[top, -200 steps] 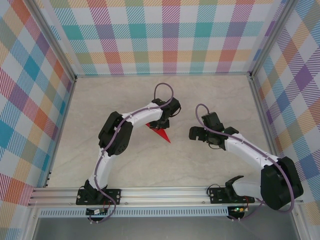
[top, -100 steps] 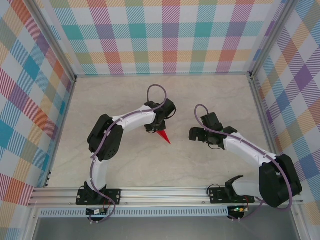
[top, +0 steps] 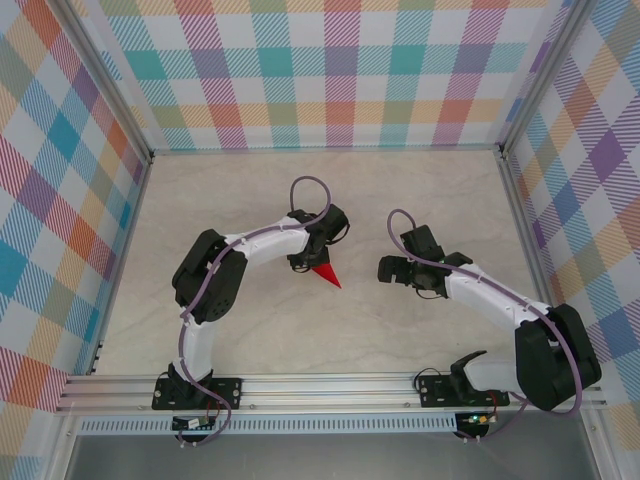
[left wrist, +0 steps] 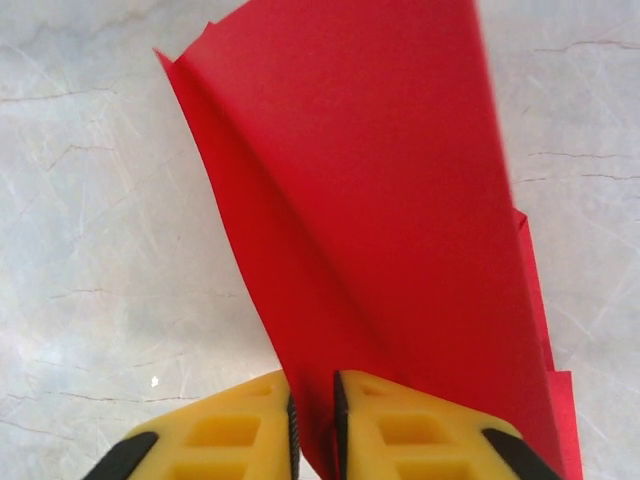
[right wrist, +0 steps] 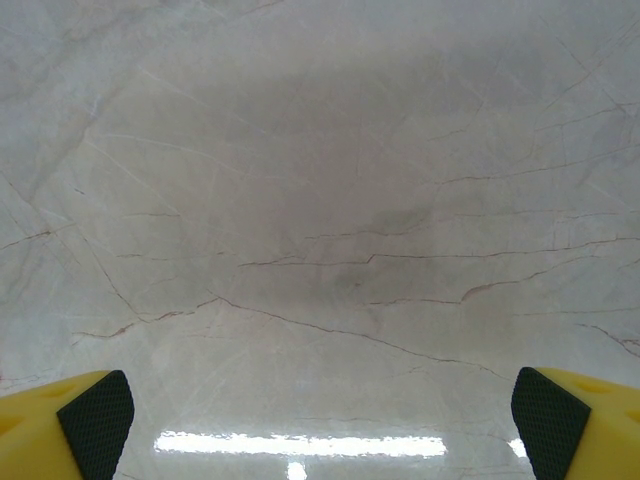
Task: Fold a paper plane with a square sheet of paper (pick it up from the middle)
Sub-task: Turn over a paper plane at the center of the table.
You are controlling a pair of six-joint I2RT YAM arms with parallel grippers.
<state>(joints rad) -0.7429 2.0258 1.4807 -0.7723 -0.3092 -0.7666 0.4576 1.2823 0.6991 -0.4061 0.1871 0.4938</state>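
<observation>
Left end effector pinches the red paper plane on the bench, near mid-table.
Its yellow fingers are nearly together, clamping a folded edge. The right end effector hangs spread apart over bare bench, to the plane's right. The paper looks feather-light, thin and floppy, quick to crease or slip. I judge the layered centre fold the soundest hold.

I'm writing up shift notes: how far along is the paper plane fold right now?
Done: the red paper is already creased into a narrow, pointed, dart-like shape with layered flaps. In hand: the left gripper pinches its edge, while the right gripper hangs open over the table. Left: any last folds and the release; I cannot tell whether it is finished.
</observation>
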